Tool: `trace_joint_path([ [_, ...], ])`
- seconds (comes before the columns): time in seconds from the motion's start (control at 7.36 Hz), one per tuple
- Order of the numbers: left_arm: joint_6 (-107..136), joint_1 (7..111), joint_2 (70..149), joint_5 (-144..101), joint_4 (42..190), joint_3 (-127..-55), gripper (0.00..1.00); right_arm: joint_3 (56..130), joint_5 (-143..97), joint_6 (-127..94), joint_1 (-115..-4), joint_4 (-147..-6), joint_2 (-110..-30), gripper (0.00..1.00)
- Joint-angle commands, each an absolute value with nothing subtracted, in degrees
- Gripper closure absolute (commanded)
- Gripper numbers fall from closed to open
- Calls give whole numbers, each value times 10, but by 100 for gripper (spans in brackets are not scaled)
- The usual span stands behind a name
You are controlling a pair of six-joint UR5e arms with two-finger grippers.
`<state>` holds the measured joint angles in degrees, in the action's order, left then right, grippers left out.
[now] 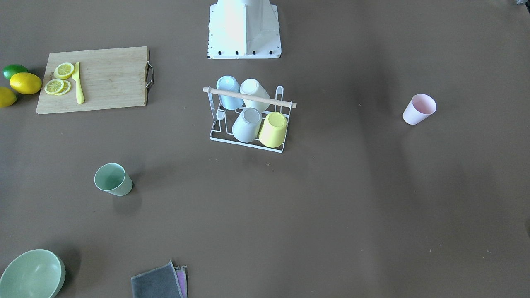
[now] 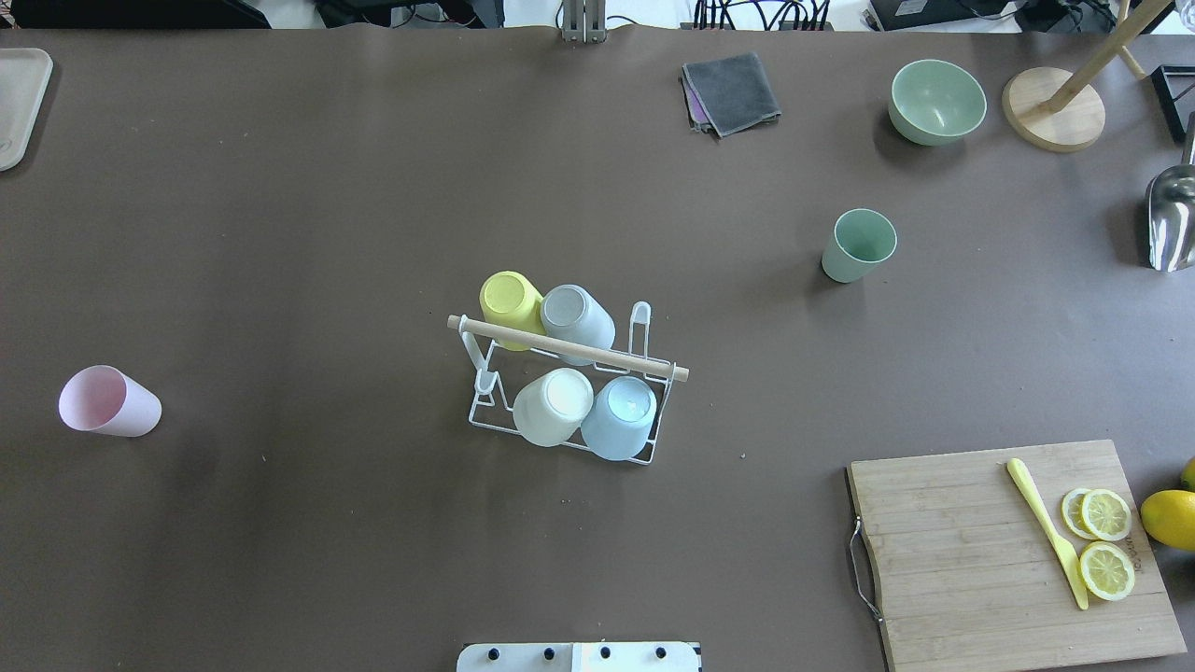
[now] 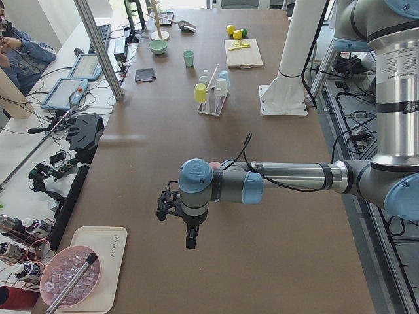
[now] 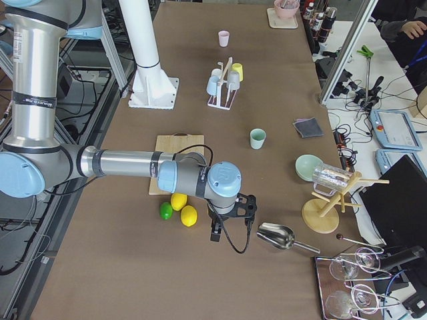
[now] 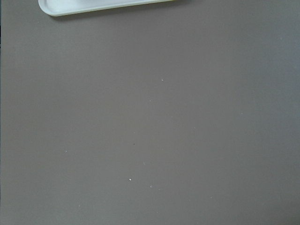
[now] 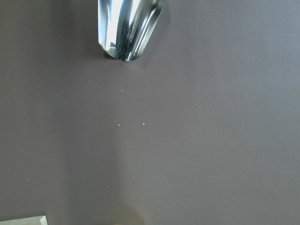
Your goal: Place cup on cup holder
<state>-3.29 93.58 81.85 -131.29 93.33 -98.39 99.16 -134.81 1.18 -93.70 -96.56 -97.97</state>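
The left gripper [image 3: 189,234] hangs over the table [image 3: 275,261]; open or closed, I cannot tell, nor for the right gripper [image 4: 216,230]. The pink cup [image 2: 110,401] stands near, beyond the left one, the cup holder [image 2: 568,347] far ahead. I would grasp its wall and invert it over a free prong [image 2: 640,319].

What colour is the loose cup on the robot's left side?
Pale pink; the cup shows best in the overhead exterior view.

A robotics lab: teach pendants [image 3: 65,93] and an aluminium frame post [image 3: 98,49] flank the long table [image 3: 275,248].
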Motion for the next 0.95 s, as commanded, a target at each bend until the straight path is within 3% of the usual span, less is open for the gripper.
trace_joint_path([
  [0.0, -36, 929, 819, -1328, 936, -983, 2, 991, -1347, 13, -937, -960, -977, 0],
  [0.41, -34, 864, 854, -1329, 925, -987, 2, 990, -1347, 14, -936, -960, -978, 0],
  [0.82, -31, 805, 956, -1325, 734, -1003, 2, 990, -1348, 14, -936, -959, -980, 0],
])
